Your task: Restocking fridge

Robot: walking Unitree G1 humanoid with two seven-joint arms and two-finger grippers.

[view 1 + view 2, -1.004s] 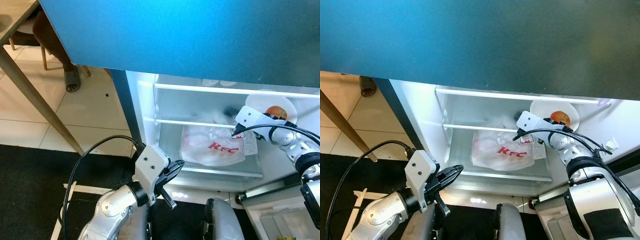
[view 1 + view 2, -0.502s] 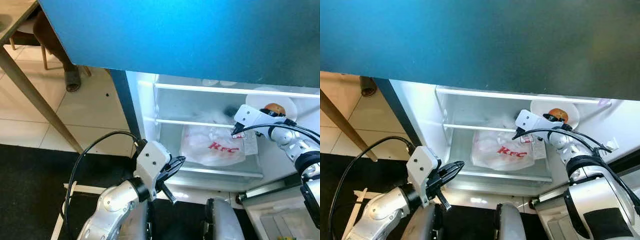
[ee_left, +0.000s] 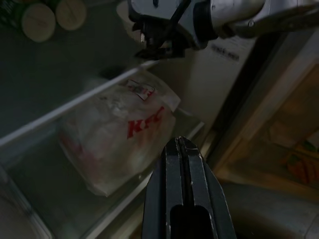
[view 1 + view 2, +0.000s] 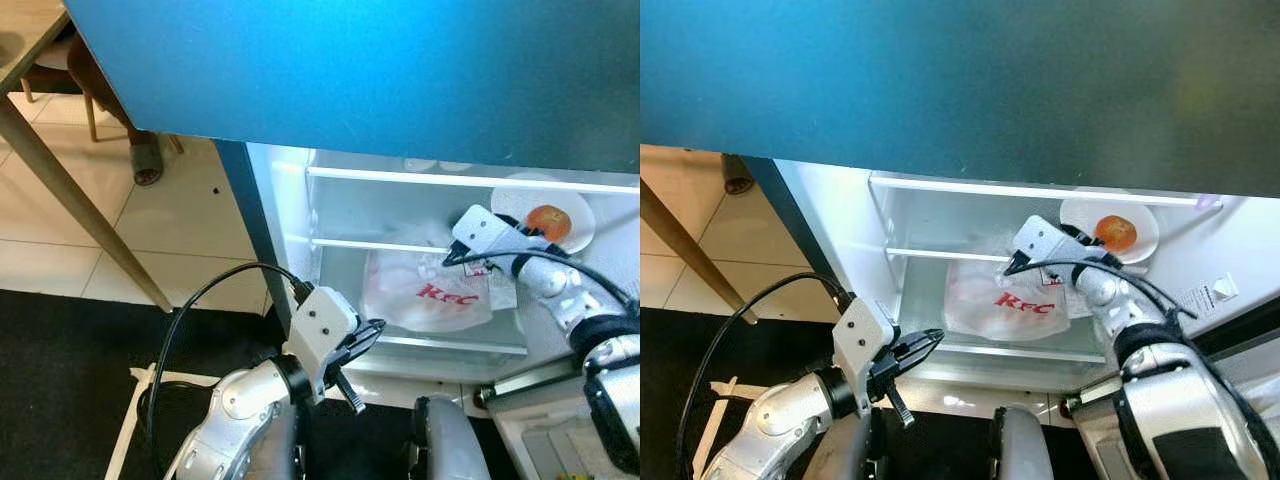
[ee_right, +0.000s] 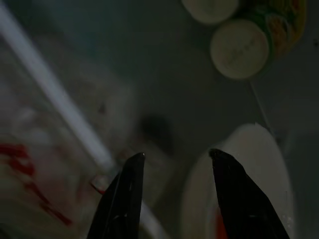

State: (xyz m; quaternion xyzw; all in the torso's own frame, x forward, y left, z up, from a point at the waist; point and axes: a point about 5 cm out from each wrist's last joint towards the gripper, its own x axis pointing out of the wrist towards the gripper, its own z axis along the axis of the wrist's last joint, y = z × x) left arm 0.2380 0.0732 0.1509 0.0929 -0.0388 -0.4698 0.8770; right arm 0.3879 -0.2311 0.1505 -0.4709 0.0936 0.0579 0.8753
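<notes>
Open in front of me, the little fridge (image 4: 290, 200) is showing its lit white inside under a blue worktop (image 4: 350, 70), and I am restocking it beside the KFC bag (image 4: 428, 292), which is lying on the lower shelf and filling most of it. Just above the bag, my right gripper (image 4: 446, 260) is hovering at the front edge of the glass shelf (image 4: 380, 245), its fingers (image 5: 124, 199) spread apart with nothing between them. Beside it, above and to the right of the bag, a white plate (image 4: 580, 232) carrying an orange-red fruit (image 4: 549, 218) is sitting at the end of that shelf. Further back above the bag, two round lidded tubs (image 5: 238, 48) are standing near the rear wall. My left gripper (image 4: 372, 330) is waiting low, in front of the bag and outside the fridge, fingers pressed together and holding nothing. As I read it, the plate is already set down and I am backing the right arm out. To do that well, I am judging that I should draw straight back along the shelf, keep the open fingers clear of the plate's rim, and lift slightly so the wrist is not snagging the crinkled top of the bag. Going slowly matters, since a nudge could roll the fruit off.
</notes>
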